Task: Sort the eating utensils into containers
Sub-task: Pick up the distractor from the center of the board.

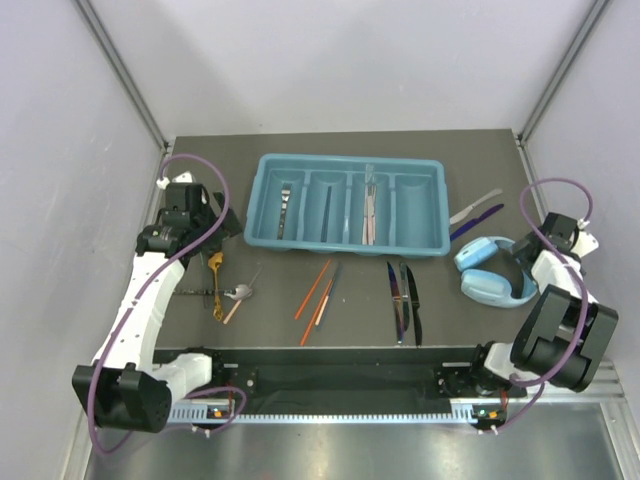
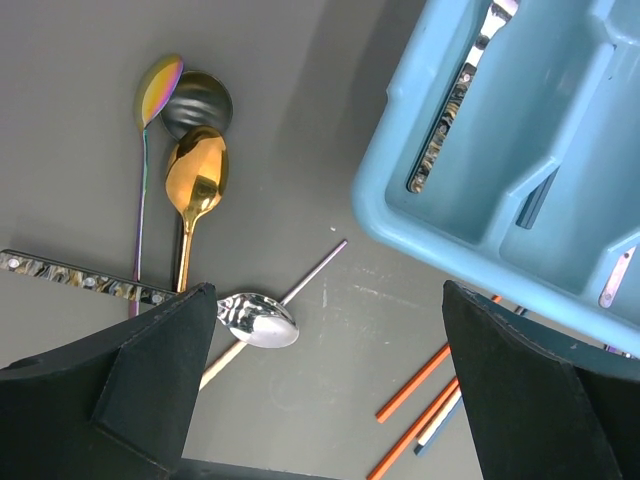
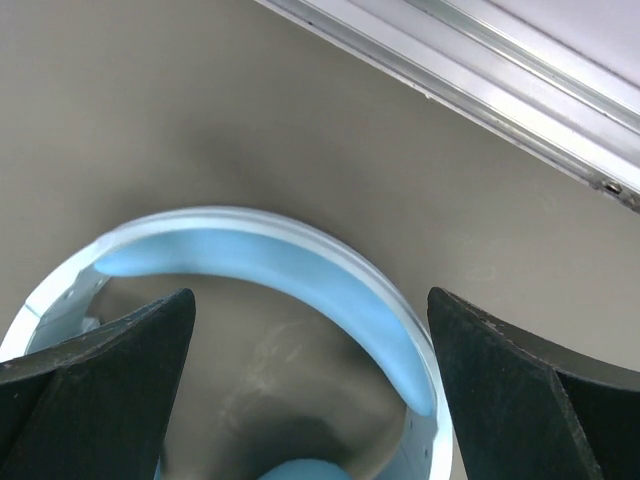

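The teal tray [image 1: 262, 185] lies at the back centre; a silver fork [image 1: 284, 210] and pale sticks [image 1: 369, 215] lie in its compartments. On the mat lie a gold spoon [image 1: 215, 265], a silver spoon [image 1: 241, 292], orange chopsticks [image 1: 315, 288], dark knives [image 1: 405, 300] and a purple knife [image 1: 478, 222]. My left gripper [image 1: 224, 226] is open and empty, above the mat between the spoons and the tray's left end. In the left wrist view [image 2: 325, 330] the silver spoon [image 2: 258, 318] lies by its left finger. My right gripper [image 1: 532, 255] is open.
Light blue headphones [image 1: 492, 270] lie right of the tray; their band [image 3: 300, 270] arcs between my right fingers. A metal rail [image 3: 480, 70] runs along the table's right edge. A patterned handle [image 2: 80, 280] crosses the spoon stems.
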`<state>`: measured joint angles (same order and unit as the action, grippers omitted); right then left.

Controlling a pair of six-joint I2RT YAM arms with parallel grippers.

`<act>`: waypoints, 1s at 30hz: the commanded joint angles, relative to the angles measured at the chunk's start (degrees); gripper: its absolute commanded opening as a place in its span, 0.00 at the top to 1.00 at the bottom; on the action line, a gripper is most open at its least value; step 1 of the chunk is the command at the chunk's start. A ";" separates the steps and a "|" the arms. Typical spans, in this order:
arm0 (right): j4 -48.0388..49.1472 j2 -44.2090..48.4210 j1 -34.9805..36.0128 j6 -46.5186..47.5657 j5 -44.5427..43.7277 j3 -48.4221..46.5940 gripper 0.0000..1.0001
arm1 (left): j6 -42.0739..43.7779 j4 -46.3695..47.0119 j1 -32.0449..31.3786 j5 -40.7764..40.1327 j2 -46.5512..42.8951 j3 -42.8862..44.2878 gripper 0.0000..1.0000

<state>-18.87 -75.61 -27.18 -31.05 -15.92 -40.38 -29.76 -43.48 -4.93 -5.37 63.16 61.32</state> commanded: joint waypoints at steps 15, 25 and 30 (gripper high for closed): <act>3.93 -5.07 0.11 0.37 -3.94 -0.93 0.57 | -0.30 2.88 0.09 1.85 -0.14 0.73 0.01; 4.28 17.76 -0.07 0.99 0.36 4.70 1.00 | 0.41 3.14 0.09 1.14 -0.58 0.12 0.01; 0.07 19.97 0.02 2.48 7.98 2.32 1.00 | -0.30 4.02 0.18 2.64 0.30 -0.06 0.01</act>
<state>-19.09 -57.76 -27.18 -28.69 -15.40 -35.59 -29.87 -42.96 -4.91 -3.79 63.26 61.30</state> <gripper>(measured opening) 0.059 0.990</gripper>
